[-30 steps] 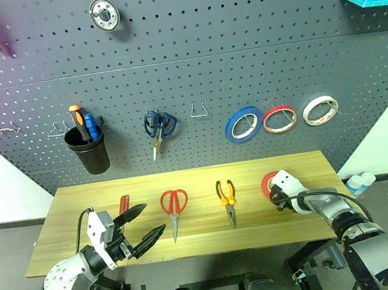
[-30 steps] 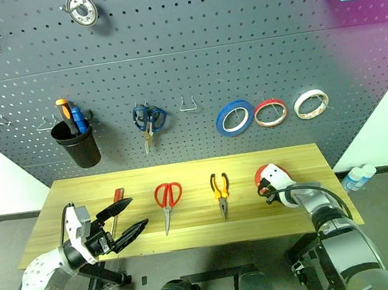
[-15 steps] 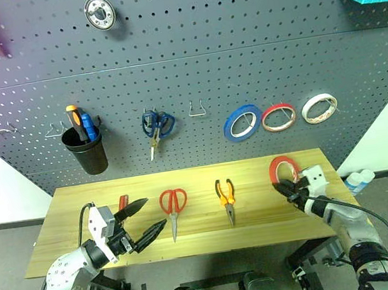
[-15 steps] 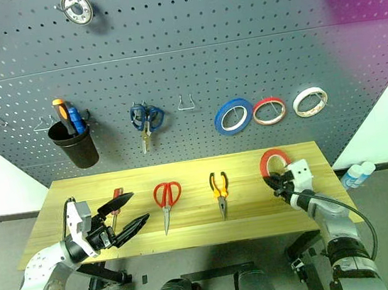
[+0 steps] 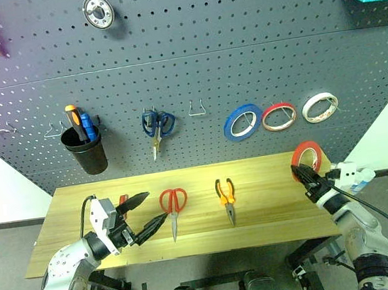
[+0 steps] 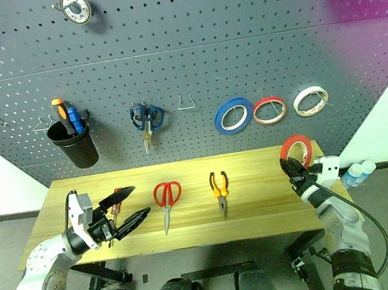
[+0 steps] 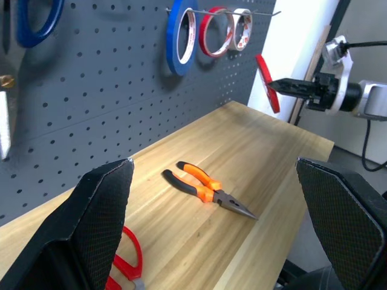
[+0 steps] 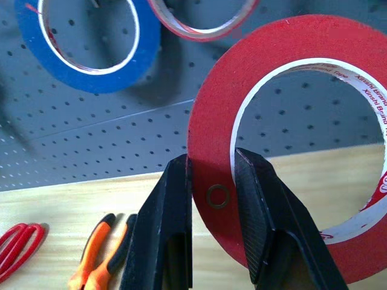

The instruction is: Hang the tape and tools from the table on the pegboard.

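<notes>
My right gripper (image 5: 304,173) is shut on the red tape (image 5: 306,155) and holds it upright above the right end of the table (image 5: 274,213), below the pegboard (image 5: 239,53). In the right wrist view the two fingers pinch the tape's (image 8: 208,139) band. My left gripper (image 5: 153,207) hangs open over the table's left part. The red-handled screwdriver (image 5: 123,199) lies right behind it, partly hidden. To its right on the wood lie the red scissors (image 5: 173,201) and the orange-and-black pliers (image 5: 225,194).
On the pegboard hang a black cup (image 5: 87,155) with screwdrivers, blue scissors (image 5: 157,125), a bare hook (image 5: 198,109), and a blue roll (image 5: 242,122), a red roll (image 5: 279,116) and a white roll (image 5: 319,107). More bare hooks (image 5: 6,129) are far left.
My right gripper has lifted the tape off the table and carried it up and to the right, turning the roll upright. The left gripper has stayed almost where it was.
</notes>
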Motion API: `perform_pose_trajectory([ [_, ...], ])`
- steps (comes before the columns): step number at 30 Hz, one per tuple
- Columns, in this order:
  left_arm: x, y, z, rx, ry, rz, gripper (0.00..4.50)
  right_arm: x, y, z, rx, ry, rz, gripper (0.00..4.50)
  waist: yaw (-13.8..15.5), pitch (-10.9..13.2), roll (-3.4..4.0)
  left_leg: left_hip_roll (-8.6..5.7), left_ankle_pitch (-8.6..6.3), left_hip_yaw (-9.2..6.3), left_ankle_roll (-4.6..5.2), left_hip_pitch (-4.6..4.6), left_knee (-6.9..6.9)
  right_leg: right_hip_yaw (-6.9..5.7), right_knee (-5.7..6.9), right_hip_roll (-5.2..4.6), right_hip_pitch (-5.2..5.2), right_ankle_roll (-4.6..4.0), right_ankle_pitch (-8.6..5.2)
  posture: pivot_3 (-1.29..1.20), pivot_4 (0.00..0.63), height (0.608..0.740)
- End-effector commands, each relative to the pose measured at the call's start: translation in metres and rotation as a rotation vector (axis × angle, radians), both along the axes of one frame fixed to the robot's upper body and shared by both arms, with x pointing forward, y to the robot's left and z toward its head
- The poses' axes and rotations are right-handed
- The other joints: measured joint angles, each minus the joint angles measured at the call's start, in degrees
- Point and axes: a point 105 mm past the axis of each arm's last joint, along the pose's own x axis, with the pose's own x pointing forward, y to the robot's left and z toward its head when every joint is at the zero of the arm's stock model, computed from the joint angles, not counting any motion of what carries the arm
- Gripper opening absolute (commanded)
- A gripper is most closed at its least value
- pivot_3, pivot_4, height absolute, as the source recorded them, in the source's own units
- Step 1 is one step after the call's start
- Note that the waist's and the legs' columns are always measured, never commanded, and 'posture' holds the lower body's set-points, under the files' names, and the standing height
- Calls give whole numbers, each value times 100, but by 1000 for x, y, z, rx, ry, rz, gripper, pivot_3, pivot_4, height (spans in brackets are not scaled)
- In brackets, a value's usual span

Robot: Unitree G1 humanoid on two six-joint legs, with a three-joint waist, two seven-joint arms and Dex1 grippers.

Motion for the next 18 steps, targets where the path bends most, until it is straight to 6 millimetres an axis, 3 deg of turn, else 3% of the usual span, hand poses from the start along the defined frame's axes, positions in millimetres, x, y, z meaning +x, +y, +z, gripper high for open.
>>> perform_pose_trajectory([
  [1, 2, 3, 12, 6, -38, 1, 4500, 2, 2, 40, 4, -132, -14, 654, -8, 8, 3, 0, 0, 0, 0, 0, -2, 1, 0, 0, -1, 1, 0, -58, 53, 740],
  [8, 3, -2, 15, -1, -35, -7, 4500, 5, 6, 76, 33, -213, -28, 654, -5, 19, 2, 2, 0, 1, -1, -5, -4, 3, -10, 0, -4, 0, -2, -72, 58, 740],
  [18, 6, -8, 23, -13, -37, -13, 4500, 6, 26, 102, 39, -268, 43, 654, -4, 19, 3, 1, -9, 2, 14, -45, -10, -1, -51, -2, -23, -14, 20, -77, 60, 740],
])
